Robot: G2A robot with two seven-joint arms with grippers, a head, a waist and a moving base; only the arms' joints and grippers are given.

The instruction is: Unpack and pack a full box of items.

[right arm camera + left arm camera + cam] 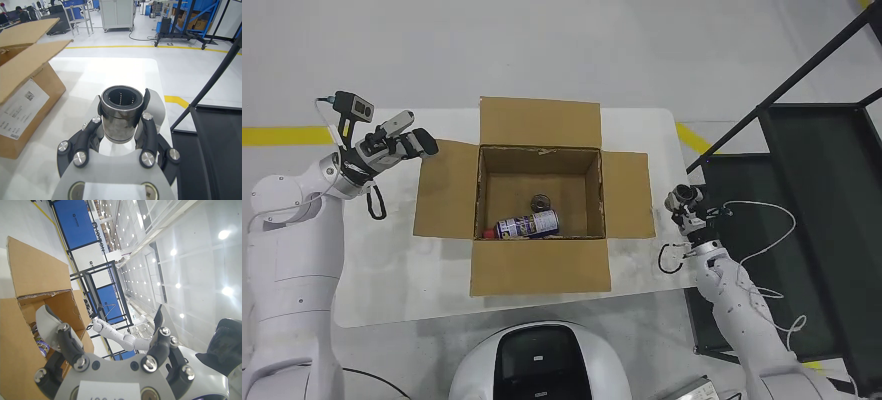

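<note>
Right claw [123,106] is closed around a metal cylinder [119,121], 1 finger on each side of it. The cylinder is hollow, and its open end points up. In the top view this claw [682,198] hangs over the right edge of the white bench [382,270], just beside the right flap of the box and not touching it.

Left claw [102,321] is spread wide and has nothing in it. From above it [417,143] sits over the bench at the far corner of the box's left flap, with a fingertip overlapping the flap.

The cardboard box [540,122] stands in the middle of the bench with all 4 flaps folded outward. 2 things are on its floor. A can [527,226] lies on its side along the near wall, and a dark round part [540,203] rests just behind it, very close to the can. The left wrist view looks over the box's wall [37,275] and catches the can [42,346] behind 1 finger. A white label [20,111] is stuck on the box's outer side facing the right claw.

A black rack [802,200] stands off the bench's right side.
</note>
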